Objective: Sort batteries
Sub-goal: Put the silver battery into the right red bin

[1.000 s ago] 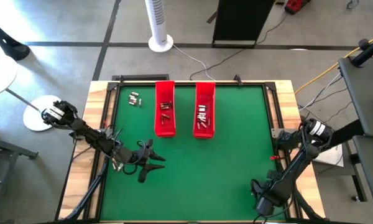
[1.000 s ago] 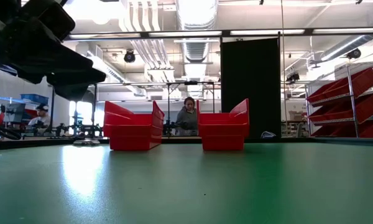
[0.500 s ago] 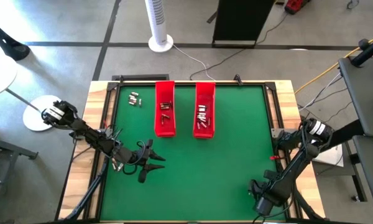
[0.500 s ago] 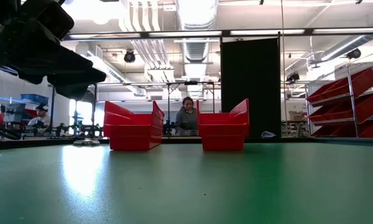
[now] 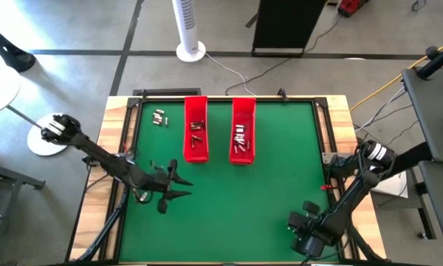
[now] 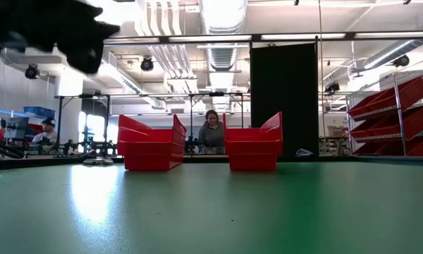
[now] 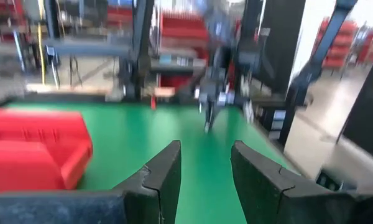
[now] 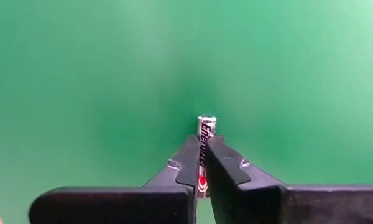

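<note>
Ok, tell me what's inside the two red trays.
Left red tray: a few small batteries lying loose. Right red tray: several more batteries, clustered mid-tray. From table level the tray walls hide the contents; exact counts cannot be told.

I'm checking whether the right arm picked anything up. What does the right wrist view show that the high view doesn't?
Only the right wrist view shows the battery beneath the shut right gripper. Only the high view shows the two red trays, the loose batteries at the far left corner, and the left gripper open, holding nothing. Both show the green mat.
</note>
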Controlling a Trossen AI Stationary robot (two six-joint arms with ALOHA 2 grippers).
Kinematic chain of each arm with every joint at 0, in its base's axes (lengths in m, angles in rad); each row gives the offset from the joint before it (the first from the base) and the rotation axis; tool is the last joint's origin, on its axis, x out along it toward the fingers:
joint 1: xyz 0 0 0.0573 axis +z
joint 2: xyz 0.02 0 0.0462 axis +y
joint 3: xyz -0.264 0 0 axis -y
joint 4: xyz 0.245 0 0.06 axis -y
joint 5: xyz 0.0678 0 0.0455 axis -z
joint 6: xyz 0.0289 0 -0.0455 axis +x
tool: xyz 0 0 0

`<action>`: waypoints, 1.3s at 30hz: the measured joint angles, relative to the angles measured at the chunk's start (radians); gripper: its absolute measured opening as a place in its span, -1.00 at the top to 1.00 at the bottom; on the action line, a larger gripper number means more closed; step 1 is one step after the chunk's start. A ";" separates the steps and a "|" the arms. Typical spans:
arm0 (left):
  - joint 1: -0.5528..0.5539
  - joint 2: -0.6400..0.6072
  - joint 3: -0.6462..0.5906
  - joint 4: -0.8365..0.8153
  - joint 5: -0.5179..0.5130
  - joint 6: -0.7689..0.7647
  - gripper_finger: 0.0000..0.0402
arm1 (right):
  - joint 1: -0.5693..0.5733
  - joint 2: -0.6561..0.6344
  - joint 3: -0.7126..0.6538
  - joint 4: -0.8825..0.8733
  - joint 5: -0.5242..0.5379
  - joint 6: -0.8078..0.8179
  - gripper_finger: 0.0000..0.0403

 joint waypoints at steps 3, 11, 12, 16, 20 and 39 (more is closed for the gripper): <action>0.000 -0.092 0.000 -0.028 0.000 0.017 0.40 | -0.005 0.017 -0.018 0.039 0.130 0.001 0.94; -0.013 -0.266 0.000 -0.128 0.070 0.020 0.40 | -0.005 0.134 -0.053 0.223 0.417 0.000 0.94; -0.014 -0.270 0.000 -0.120 0.124 0.033 0.40 | -0.005 0.152 -0.053 0.242 0.442 -0.002 0.94; -0.014 -0.258 0.000 -0.047 0.305 0.065 0.40 | -0.007 0.238 -0.053 0.322 0.545 0.000 0.94; -0.014 -0.245 0.000 -0.013 0.247 0.110 0.40 | -0.007 0.328 -0.053 0.439 0.654 0.000 0.94; -0.013 -0.201 0.000 -0.023 0.127 0.134 0.40 | -0.039 0.381 -0.050 0.504 0.698 -0.047 0.57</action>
